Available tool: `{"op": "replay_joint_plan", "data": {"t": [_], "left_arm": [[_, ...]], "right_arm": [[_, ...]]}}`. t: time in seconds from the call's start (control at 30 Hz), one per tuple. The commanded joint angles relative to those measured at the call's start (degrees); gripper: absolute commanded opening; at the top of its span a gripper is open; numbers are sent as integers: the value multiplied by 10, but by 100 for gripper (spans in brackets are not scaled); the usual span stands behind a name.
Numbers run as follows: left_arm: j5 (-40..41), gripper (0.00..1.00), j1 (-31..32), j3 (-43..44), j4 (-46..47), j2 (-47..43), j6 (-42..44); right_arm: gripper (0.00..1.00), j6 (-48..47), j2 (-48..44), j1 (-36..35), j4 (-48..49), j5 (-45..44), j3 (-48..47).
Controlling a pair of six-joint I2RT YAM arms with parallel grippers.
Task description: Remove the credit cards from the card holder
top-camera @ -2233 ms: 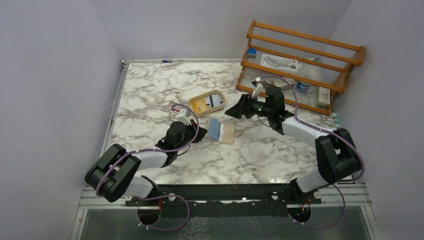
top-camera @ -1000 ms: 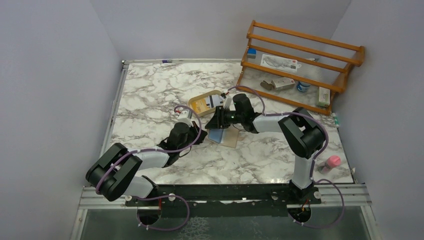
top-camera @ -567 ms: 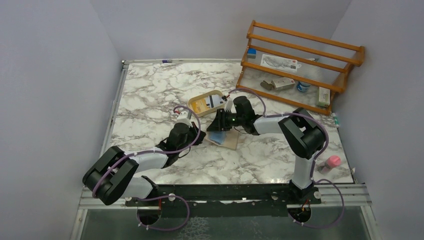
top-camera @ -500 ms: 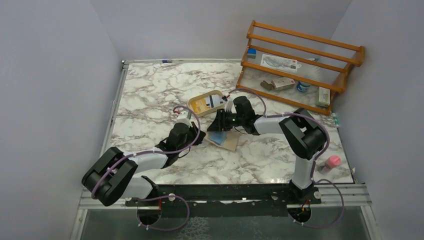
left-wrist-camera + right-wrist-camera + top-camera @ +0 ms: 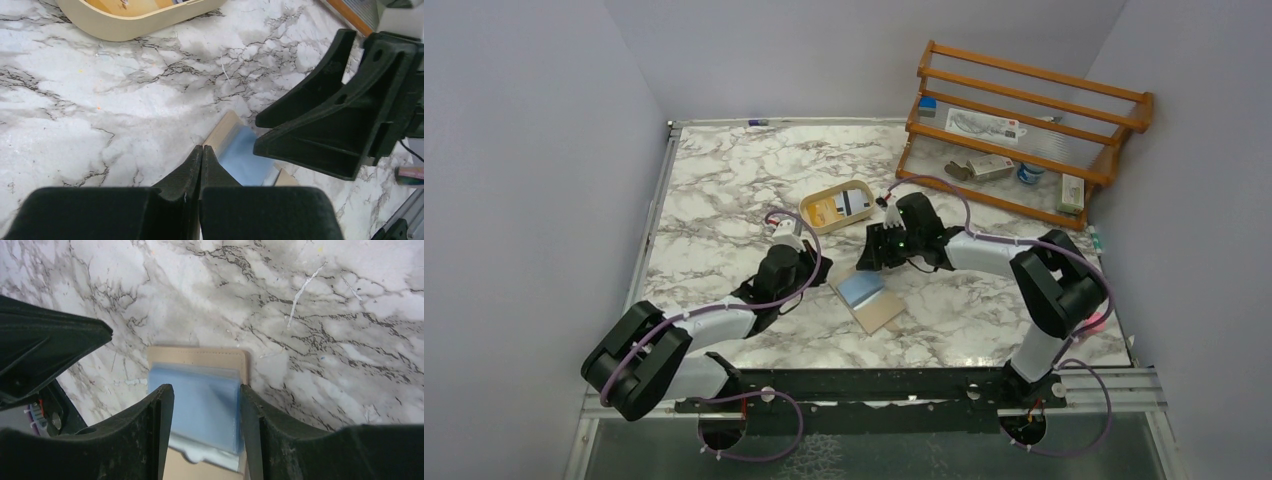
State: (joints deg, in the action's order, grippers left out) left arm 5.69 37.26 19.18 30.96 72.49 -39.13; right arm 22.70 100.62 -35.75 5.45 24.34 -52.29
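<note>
The tan card holder (image 5: 876, 311) lies open on the marble table, turned at a slant. A light blue credit card (image 5: 860, 288) sits in its far half; the right wrist view shows this card (image 5: 200, 410) over the tan leather (image 5: 200, 356). My right gripper (image 5: 871, 255) hovers just above the holder's far end, open, and the card (image 5: 200, 410) shows in the gap between its fingers (image 5: 161, 412). My left gripper (image 5: 816, 282) is shut on nothing, its tip (image 5: 202, 148) low at the holder's left edge (image 5: 223, 133).
A beige oval tray (image 5: 821, 222) with cards in it stands behind the holder, near the right gripper. A wooden rack (image 5: 1024, 130) holding small items fills the back right corner. The left arm's black fingers (image 5: 45, 355) lie close to the right gripper.
The holder has slid toward the near edge and turned. The right gripper has come down toward the holder and is less open. The left gripper stays shut beside the holder.
</note>
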Motion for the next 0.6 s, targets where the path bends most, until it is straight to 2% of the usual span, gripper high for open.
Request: {"op": "replay_joint_plan", "data": {"t": [0.0, 0.17, 0.3, 0.33, 0.4, 0.57], "left_arm": [[16, 0, 1, 0, 8, -5, 9], [-44, 2, 1, 36, 5, 68, 40], [-107, 41, -5, 67, 4, 140, 55], [-114, 48, -7, 70, 4, 149, 56], [-120, 57, -10, 75, 5, 154, 60], [-134, 66, -28, 72, 2, 140, 78]], "right_arm": [[57, -46, -53, -4, -72, -35, -8], [61, -56, -45, -4, -94, -46, -33], [71, -46, -68, -4, -97, -44, -23], [73, -43, -76, -4, -98, -45, -15], [74, -40, -86, -4, -90, -41, 5], [75, -40, -85, 3, -51, 2, 59]]}}
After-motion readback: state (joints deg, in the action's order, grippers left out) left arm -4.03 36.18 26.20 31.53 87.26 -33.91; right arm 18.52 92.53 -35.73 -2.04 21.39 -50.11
